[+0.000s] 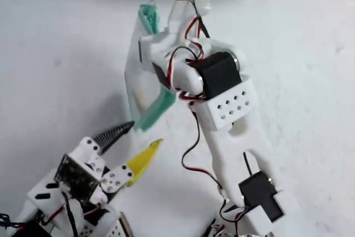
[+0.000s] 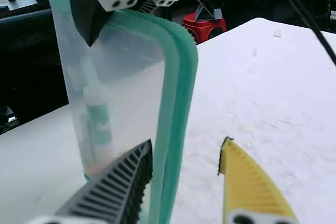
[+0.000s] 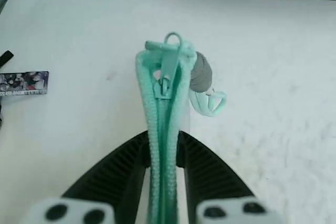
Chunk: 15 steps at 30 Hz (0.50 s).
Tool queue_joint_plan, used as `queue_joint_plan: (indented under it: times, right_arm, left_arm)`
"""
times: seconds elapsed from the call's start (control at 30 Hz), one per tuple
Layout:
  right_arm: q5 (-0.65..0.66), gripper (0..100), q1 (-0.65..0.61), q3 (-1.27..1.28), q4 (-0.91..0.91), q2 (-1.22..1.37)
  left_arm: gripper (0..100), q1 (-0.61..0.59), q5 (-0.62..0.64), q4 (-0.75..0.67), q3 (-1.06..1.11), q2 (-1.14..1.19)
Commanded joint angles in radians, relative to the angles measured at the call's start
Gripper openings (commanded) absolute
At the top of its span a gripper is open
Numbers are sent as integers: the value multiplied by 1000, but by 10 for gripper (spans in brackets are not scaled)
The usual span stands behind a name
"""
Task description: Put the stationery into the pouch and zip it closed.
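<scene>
Your right gripper [image 3: 164,142] is clamped on the zipper edge of the mint pouch [image 3: 163,114], which stands upright on the table [image 1: 288,54] | zipper pull [image 3: 169,64] at far end | your left gripper [image 1: 145,133] hangs with fingers apart, just beside the pouch's near corner | pen-like stick [image 2: 97,114] inside.

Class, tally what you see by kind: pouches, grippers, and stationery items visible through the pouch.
Pouches: 1, the mesh pouch
Grippers: 2, the left gripper and the right gripper
Stationery seen inside: 1, a stick
Total: 4
</scene>
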Motion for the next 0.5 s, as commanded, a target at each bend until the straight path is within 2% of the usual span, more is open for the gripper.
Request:
queue_joint_plan:
  times: [0.0, 0.1, 0.2, 0.47]
  right_arm:
    - [14, 17, 81, 72, 21, -7]
    - [101, 17, 165, 210, 33, -7]
    - [163, 17, 240, 353, -1, -16]
    - [226, 17, 429, 695, -226, -12]
  left_arm:
    - [225, -45, 14, 0, -60, 4]
    - [225, -133, 15, -34, -58, 4]
    - [225, -228, 95, -83, -26, 4]
    - [225, -389, 207, -377, 233, 4]
